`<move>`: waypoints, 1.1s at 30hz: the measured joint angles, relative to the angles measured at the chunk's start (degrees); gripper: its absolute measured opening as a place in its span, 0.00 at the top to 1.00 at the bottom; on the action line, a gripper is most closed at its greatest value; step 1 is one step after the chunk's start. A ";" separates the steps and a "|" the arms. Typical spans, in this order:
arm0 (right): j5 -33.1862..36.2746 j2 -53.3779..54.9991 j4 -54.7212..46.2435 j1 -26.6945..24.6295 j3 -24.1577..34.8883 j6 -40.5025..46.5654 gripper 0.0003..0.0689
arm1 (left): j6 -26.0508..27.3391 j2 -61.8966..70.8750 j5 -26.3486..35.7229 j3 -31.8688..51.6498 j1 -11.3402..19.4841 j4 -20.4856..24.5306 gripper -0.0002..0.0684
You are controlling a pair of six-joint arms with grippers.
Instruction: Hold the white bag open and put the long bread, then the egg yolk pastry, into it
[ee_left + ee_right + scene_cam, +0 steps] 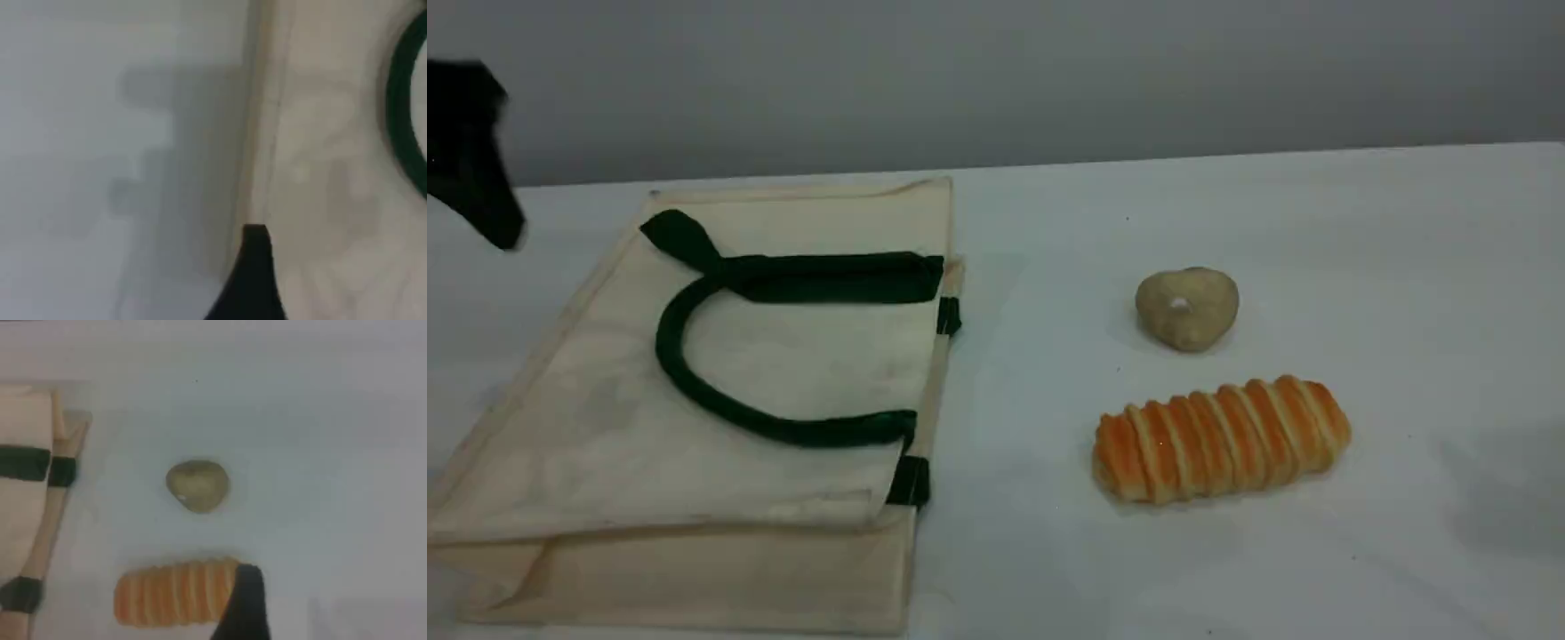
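The white bag (pixel 605 427), a large cream canvas tote, lies flat and closed on the pale counter (pixel 1405 267). Its dark green strap handle (pixel 669 351) is flopped in a loop across the top panel, and its mouth is turned toward the food. The left arm's fingers (pixel 255 267) hang released over the bag's side seam, with bare counter to their left and the green strap to their right. That looks like a stand for lifting the upper panel so the mouth gapes.

The long bread (pixel 1221 438), an oblong orange-golden loaf with pale crosswise ridges, lies well below the right arm's fingers (pixel 245 600). These are likewise spread and grasp nothing. The loaf goes in first, which would explain that arm's aim toward it. The egg yolk pastry (pixel 1187 307), a small round beige dome with a white spot on top, sits beyond the loaf from those fingers and apart from it. The bag's mouth is well off to their left, and nothing is inside it yet.

Only the scene view gives the whole layout, though it catches just a dark blur of the left arm and nothing of the right. Only the left wrist view shows its fingertip on the seam line and the shadow on the counter. Only the right wrist view shows that arm's fingertip overlapping the loaf's end from high above.
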 joint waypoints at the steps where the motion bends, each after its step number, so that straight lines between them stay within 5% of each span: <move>1: -0.22 0.33 0.04 0.00 0.01 0.00 0.15 | 0.00 1.18 -0.66 0.00 0.01 -0.43 0.15; 11: -1.22 1.06 -0.06 0.00 0.01 0.00 0.15 | 0.00 11.14 -2.59 -3.75 -0.15 -2.85 0.15; 22: -1.55 1.06 -0.13 0.00 0.01 0.00 0.15 | -0.11 17.56 -3.32 -9.01 -5.11 -2.82 0.15; 33: -1.55 1.06 -0.36 0.00 0.01 0.00 0.15 | -0.43 22.45 -3.72 -10.79 -5.11 -4.12 0.15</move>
